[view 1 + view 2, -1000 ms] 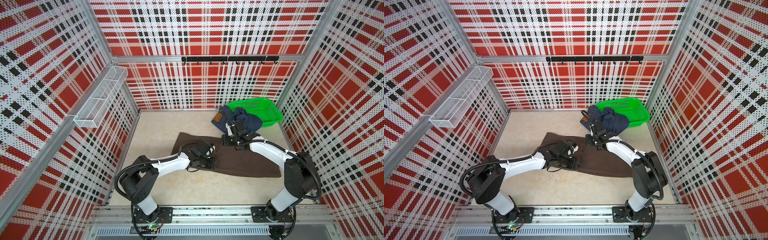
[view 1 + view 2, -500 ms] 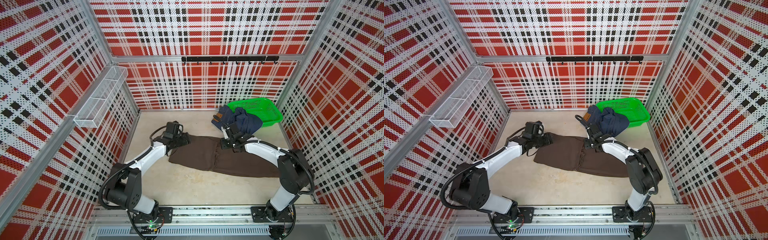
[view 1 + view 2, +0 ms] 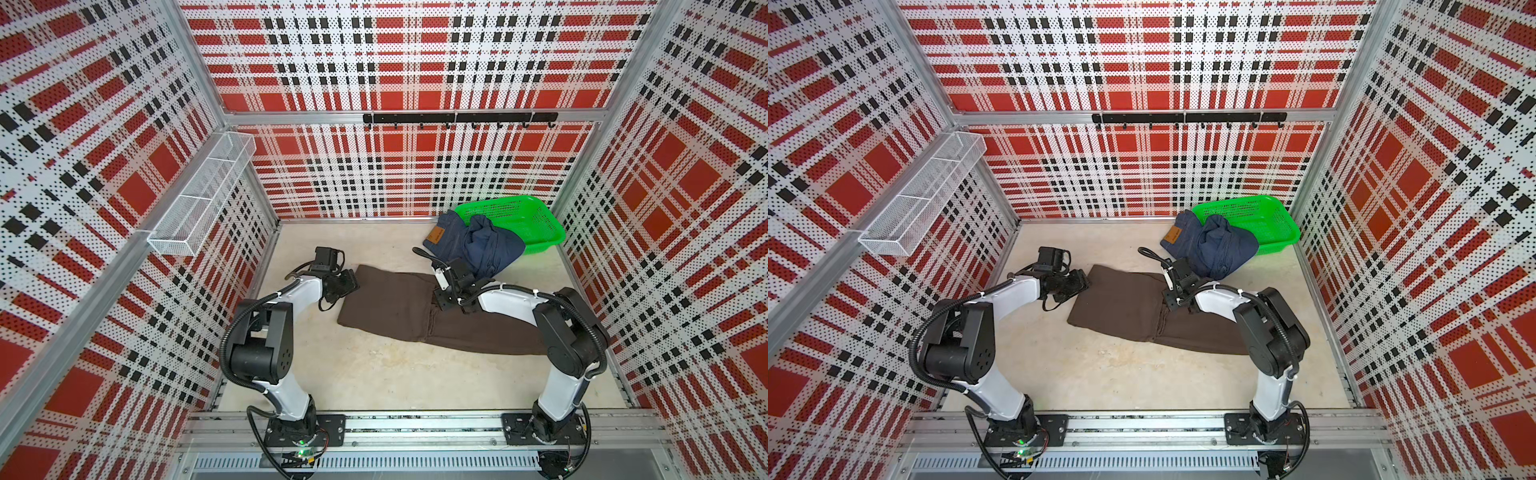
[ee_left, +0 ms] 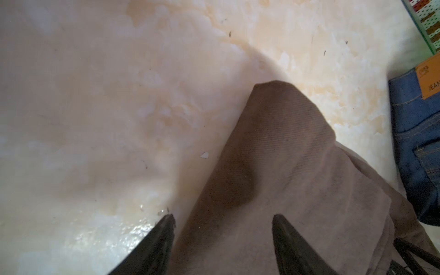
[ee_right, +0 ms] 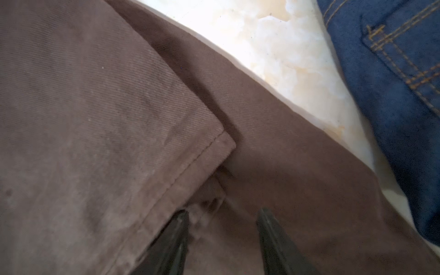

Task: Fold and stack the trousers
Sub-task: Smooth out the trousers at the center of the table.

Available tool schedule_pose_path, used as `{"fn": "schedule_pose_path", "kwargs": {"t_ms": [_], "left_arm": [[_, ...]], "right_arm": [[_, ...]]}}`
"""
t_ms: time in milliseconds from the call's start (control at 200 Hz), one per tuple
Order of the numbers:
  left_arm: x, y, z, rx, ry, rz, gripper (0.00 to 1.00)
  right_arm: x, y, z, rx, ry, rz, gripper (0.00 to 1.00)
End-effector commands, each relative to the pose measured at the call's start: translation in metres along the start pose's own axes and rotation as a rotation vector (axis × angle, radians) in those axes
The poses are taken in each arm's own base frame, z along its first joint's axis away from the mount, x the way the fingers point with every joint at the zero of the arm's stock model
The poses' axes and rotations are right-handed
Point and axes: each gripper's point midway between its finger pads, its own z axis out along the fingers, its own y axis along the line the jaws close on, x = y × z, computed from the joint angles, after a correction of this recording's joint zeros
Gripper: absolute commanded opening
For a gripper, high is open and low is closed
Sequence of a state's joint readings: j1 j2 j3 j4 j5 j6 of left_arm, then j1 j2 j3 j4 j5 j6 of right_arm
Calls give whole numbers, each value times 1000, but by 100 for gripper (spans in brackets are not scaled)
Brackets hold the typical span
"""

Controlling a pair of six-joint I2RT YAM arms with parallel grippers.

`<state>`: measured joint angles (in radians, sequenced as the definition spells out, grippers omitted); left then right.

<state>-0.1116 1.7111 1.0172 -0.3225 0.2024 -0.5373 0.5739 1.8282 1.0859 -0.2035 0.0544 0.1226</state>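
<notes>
Our left fingers [image 4: 152,247] and right fingers [image 5: 273,250] stand apart, gripping nothing, over the folded brown trousers [image 3: 390,303]; a careless drag could pull the fold open.

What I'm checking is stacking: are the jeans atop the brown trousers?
No, the jeans lie crumpled by the green basket, beside the brown trousers.

brown trousers [image 5: 95,107]: matt cloth, fine diagonal twill rib
denim trousers [image 5: 392,95]: blue denim, orange stitching
tan patch [image 4: 428,81]: smooth, matt
basket [image 3: 540,232]: green perforated plastic
worktop [image 4: 95,95]: smooth, marbled beige, glossy patches
wall rack [image 3: 199,199]: white metal mesh
</notes>
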Motion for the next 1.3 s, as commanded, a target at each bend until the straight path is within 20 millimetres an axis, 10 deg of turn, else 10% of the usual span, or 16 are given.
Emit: {"fn": "schedule_pose_path", "kwargs": {"t_ms": [0,431,802,1293], "left_arm": [[-3,-2,7,14,13,7,70],[-1,-3,12,22,26,9,71],[-1,0,13,16,27,6,71],[-3,0,11,14,23,9,72]], "right_arm": [[-13,12,3,-36,-36,-38,54],[-28,18,20,-55,-40,-50,60],[-35,6,15,-6,-41,-26,5],[-26,-47,-5,-6,-43,250,0]]}}
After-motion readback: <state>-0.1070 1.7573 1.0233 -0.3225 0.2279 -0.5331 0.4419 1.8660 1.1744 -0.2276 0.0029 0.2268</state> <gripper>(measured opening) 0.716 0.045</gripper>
